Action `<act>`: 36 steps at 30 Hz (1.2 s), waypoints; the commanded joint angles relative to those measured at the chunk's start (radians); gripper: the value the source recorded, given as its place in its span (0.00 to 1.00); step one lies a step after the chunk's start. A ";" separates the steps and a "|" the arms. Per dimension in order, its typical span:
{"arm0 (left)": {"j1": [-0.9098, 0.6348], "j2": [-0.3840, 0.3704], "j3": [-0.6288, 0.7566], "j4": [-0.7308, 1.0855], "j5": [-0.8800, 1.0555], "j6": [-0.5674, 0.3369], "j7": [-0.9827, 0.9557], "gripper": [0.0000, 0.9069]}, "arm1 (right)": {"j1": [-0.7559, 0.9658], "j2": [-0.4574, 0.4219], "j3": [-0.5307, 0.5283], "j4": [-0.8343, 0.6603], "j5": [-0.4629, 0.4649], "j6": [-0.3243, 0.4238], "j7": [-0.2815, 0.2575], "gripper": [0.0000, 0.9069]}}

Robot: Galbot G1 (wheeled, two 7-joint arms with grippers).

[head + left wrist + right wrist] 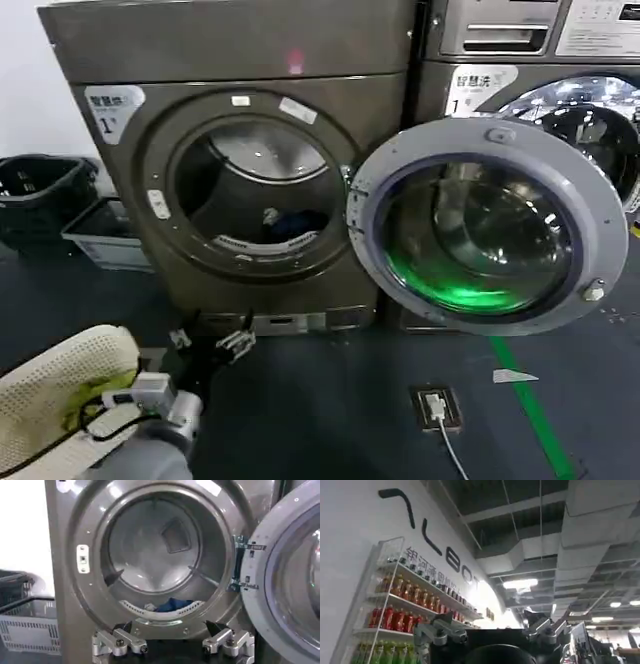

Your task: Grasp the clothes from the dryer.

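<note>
A: Bronze-grey steel all round: the dryer [240,170] stood with its door [487,228] swung fully out to the right, drum mouth clear.

B: And the clothes [172,604]?

A: A small blue heap with a bit of white, lying low at the front of the drum, just behind the lower rim of the mouth. The head view caught them too [292,222].

B: How did you judge they would handle?

A: Soft and light, I'd say, limp cloth that sags and drags rather than lifts whole. A pinch on the raised fold at the top of the heap looked the best hold; a grip on a loose edge might let the rest trail over the rim.

B: Where was the left gripper [172,642]?

A: Outside the dryer, below the mouth and near the base panel, facing the drum. Its fingers [125,641] stood spread wide, nothing between them. It also showed in the head view [212,345].

B: The right gripper [492,635]?

A: Raised, pointing at the ceiling and a drinks shelf [415,605], well away from the work. Jaws apart and empty.
</note>
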 commanded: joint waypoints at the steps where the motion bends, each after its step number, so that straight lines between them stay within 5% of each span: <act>1: -0.002 -0.001 -0.005 0.000 0.001 -0.003 0.002 1.00 | 0.002 -0.002 -0.003 0.000 -0.001 0.024 -0.007 1.00; 7: -0.011 -0.003 -0.007 0.003 0.012 -0.011 0.008 1.00 | 0.003 0.001 -0.014 -0.008 -0.006 0.077 -0.020 1.00; 36: -0.022 0.004 0.007 0.012 0.085 -0.045 0.027 1.00 | -0.006 0.001 -0.007 -0.010 -0.004 0.105 -0.024 1.00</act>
